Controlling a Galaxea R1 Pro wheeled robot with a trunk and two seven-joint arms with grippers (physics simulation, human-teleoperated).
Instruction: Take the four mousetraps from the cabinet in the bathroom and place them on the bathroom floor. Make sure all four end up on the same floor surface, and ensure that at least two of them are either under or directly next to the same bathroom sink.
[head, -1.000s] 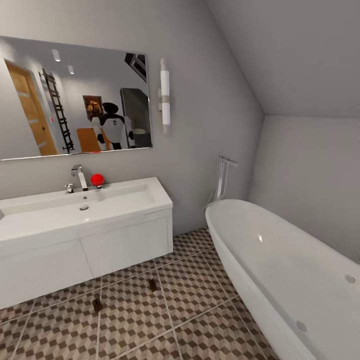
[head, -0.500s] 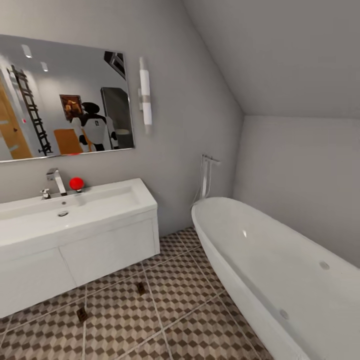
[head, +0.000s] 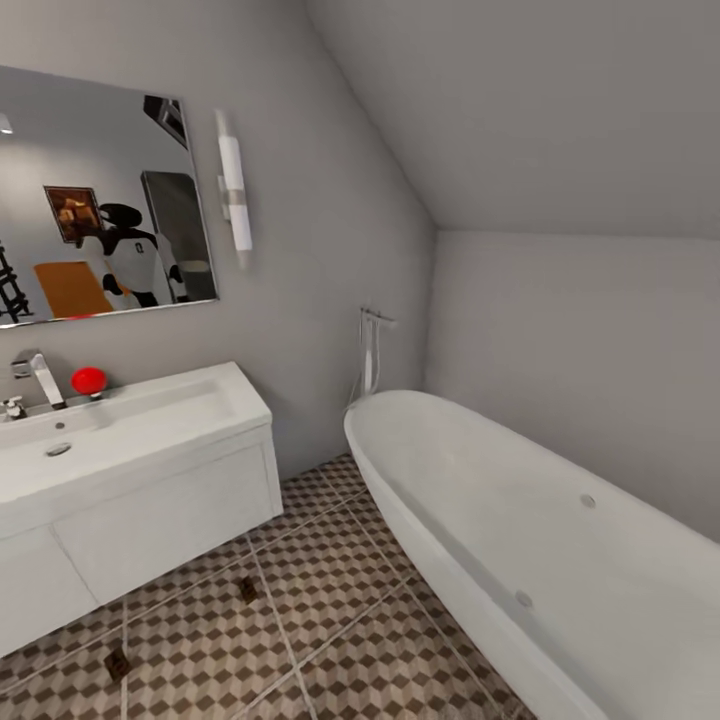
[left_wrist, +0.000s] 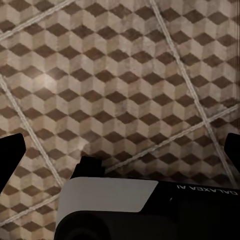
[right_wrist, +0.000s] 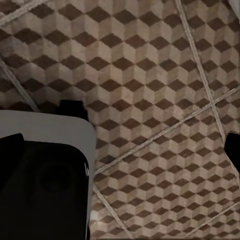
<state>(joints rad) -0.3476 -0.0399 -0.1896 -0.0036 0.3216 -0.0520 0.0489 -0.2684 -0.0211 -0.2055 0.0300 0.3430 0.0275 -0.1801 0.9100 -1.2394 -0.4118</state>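
Head view, far left: the bathroom sink (head: 120, 425) is a white trough basin on a white vanity unit, with a chrome tap (head: 40, 375) at its rear edge and a red ball (head: 88, 380) just beside the tap. A mirror (head: 100, 200) hangs on the wall above, with a tubular wall lamp (head: 236, 192) at its right edge. On the bathroom floor (head: 330, 610) in front of the vanity lie two mousetraps: one (head: 117, 663) near the lower left corner, the other (head: 247, 588) farther right, close to the vanity's right end; both lie flat on the cube-patterned tiles, well apart from each other. A floor-standing chrome filler (head: 372, 350) rises beside the white bathtub (head: 520, 520), which occupies the right side. In the left wrist view the left gripper (left_wrist: 120, 155) has fingertips set far apart at opposite picture edges, holding nothing, above bare tile. In the right wrist view the right gripper (right_wrist: 125, 142) is likewise spread wide and unloaded over tile.
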